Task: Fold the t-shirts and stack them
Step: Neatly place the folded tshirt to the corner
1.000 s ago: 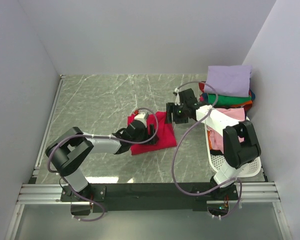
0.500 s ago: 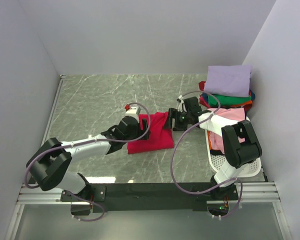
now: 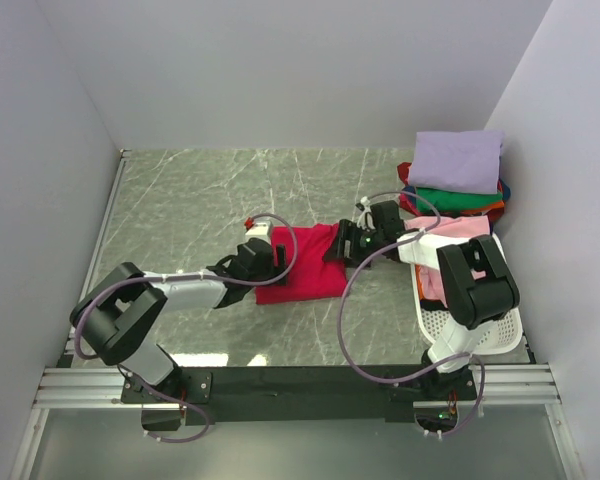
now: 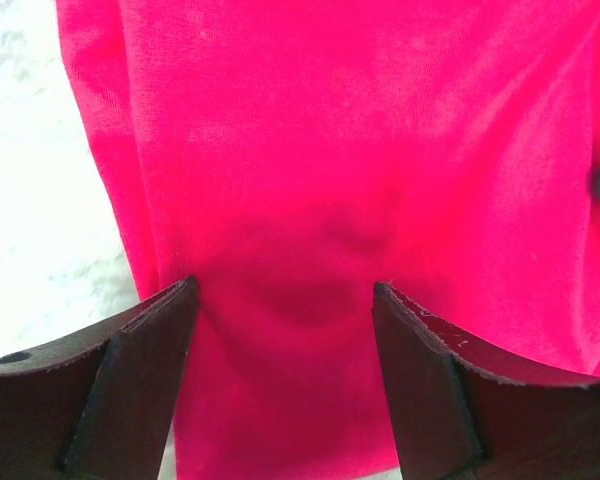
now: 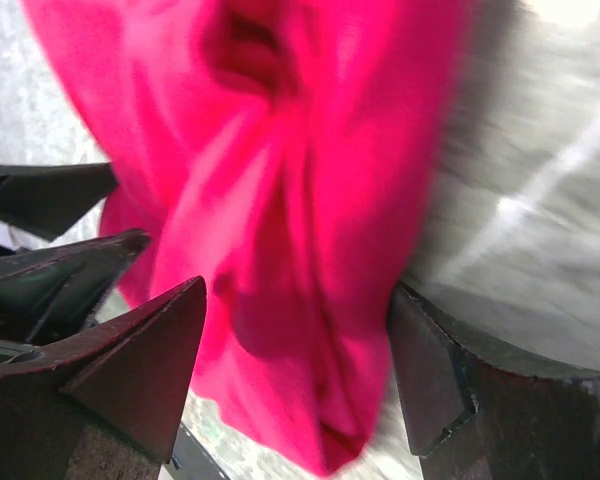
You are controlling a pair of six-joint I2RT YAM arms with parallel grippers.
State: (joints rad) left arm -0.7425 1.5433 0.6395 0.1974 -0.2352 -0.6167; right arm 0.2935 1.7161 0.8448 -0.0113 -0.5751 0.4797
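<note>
A: Top view?
B: The crimson t-shirt (image 3: 305,275) lies folded mid-table (image 3: 200,200). The left gripper (image 3: 270,258) is at its left edge, the right gripper (image 3: 344,245) at its right edge. A lavender shirt (image 3: 457,160) tops the stack far right, and the white basket (image 3: 470,335) beside it holds pink cloth (image 3: 458,228).
A: Left wrist?
B: Left gripper (image 4: 282,300) spread wide over the flat crimson t-shirt (image 4: 330,120), gripping nothing.
A: Right wrist?
B: Right gripper (image 5: 298,300) also wide apart, with a bunched fold of the crimson t-shirt (image 5: 280,150) in the gap.
</note>
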